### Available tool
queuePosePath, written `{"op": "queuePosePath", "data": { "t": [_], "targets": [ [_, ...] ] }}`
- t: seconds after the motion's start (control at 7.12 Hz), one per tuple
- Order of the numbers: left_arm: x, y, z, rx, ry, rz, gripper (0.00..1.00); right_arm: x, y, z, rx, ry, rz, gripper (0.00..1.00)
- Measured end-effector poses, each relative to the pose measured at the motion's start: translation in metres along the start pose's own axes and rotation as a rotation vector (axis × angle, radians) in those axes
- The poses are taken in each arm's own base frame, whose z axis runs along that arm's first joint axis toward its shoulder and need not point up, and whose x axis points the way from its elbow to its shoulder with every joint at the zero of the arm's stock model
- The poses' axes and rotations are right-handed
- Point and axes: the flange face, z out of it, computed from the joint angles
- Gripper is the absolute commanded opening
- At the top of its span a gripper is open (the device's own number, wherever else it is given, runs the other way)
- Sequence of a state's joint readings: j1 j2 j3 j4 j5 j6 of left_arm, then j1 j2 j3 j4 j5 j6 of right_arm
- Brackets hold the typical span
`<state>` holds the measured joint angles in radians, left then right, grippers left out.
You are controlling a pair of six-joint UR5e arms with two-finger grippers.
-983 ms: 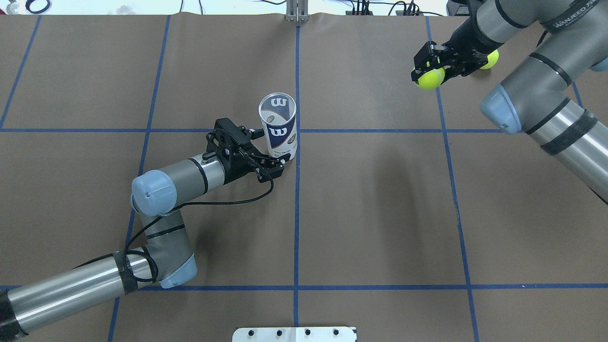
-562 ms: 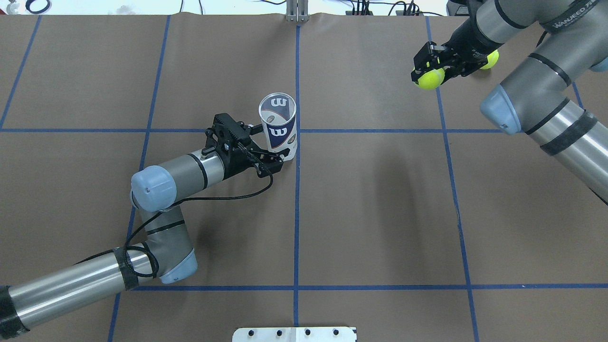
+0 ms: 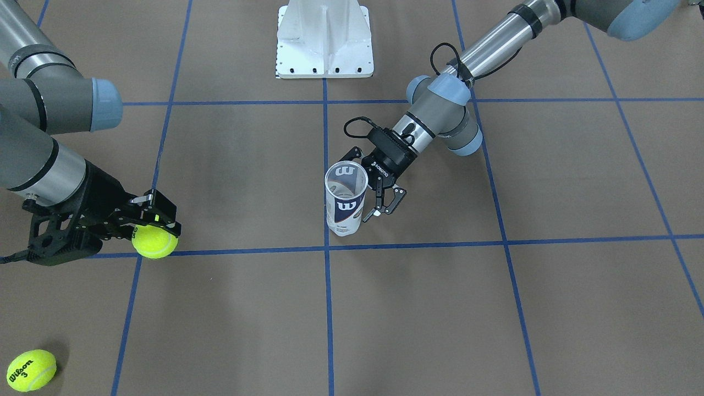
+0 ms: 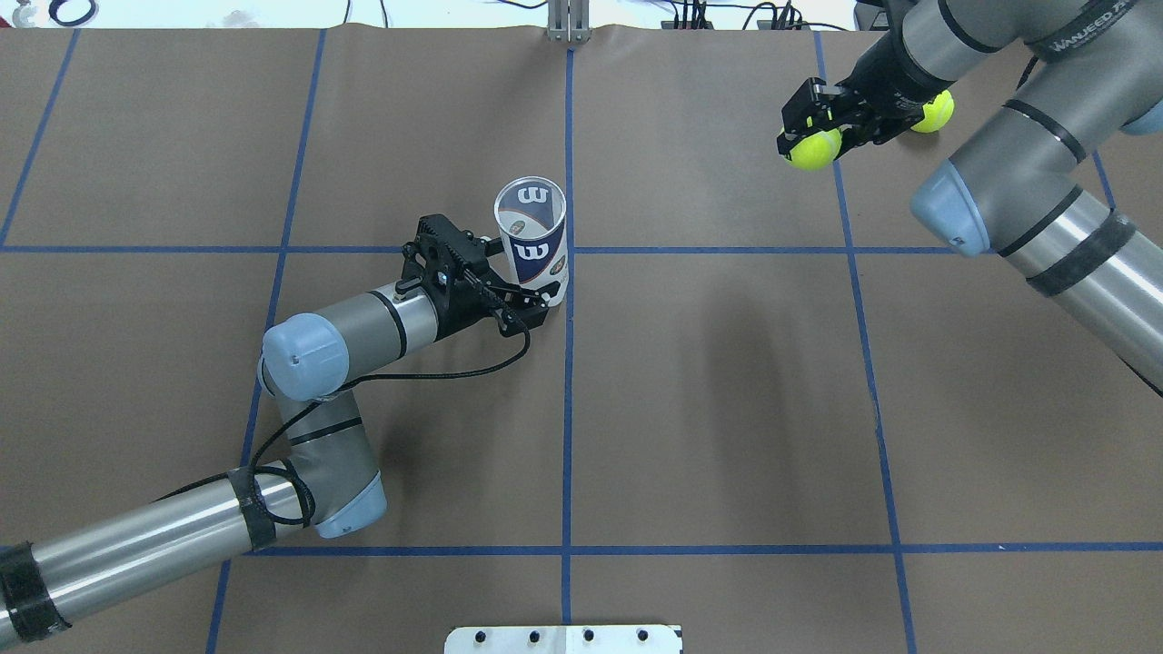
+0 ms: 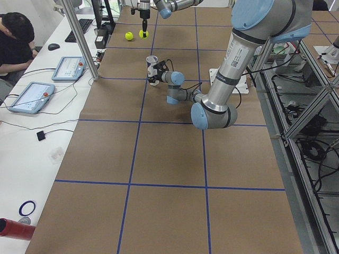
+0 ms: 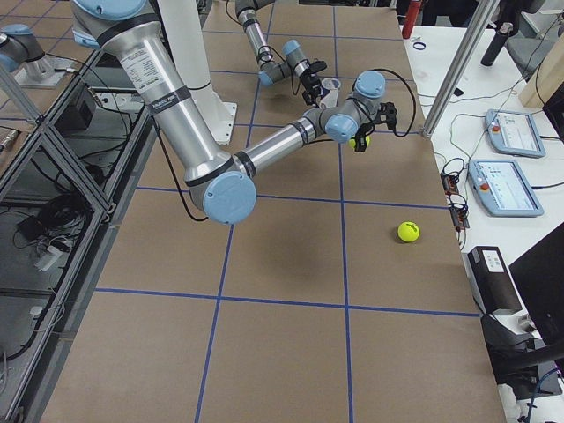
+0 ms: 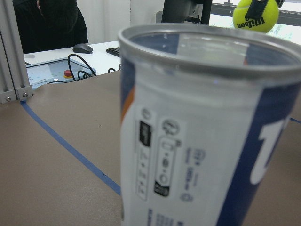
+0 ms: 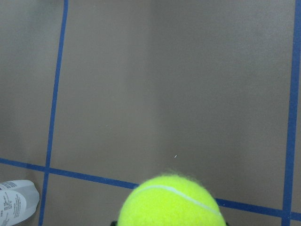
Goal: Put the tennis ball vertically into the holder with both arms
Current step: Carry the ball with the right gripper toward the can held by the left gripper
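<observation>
The holder (image 4: 531, 232) is a clear can with a navy-and-white label. It stands upright with its mouth open near the table's centre line, and also shows in the front view (image 3: 345, 201) and fills the left wrist view (image 7: 197, 132). My left gripper (image 4: 522, 270) is open, low beside the can, with one finger on each side of its lower part. My right gripper (image 4: 809, 136) is shut on a yellow tennis ball (image 4: 813, 149) and holds it above the table at the far right, well away from the holder. That ball also shows in the right wrist view (image 8: 169, 200).
A second tennis ball (image 4: 933, 111) lies on the table beyond my right gripper, also in the front view (image 3: 31, 369). The white metal base (image 3: 324, 38) is at the table's near edge. An operator (image 5: 16, 37) and tablets (image 5: 32, 97) are at the side desk.
My left gripper has barely moved and is still open beside the can. My right gripper has shifted slightly left with the ball.
</observation>
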<state>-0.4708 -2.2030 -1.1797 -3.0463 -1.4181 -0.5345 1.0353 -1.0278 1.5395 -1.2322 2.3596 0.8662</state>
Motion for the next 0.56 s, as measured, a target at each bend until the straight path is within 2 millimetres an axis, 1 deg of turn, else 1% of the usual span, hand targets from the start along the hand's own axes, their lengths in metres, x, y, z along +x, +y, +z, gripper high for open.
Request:
{"op": "queuePosePath", "data": {
  "t": [0.28,0.56],
  "targets": [
    [0.005,-0.003,0.006,0.001,0.004,-0.003,0.99,-0.008,-0.002,-0.002,0.002,-0.006,-0.003,0.0],
    [0.006,-0.005,0.011,0.0,0.003,-0.003,0.99,-0.025,-0.005,-0.006,0.007,-0.022,0.014,0.0]
  ]
}}
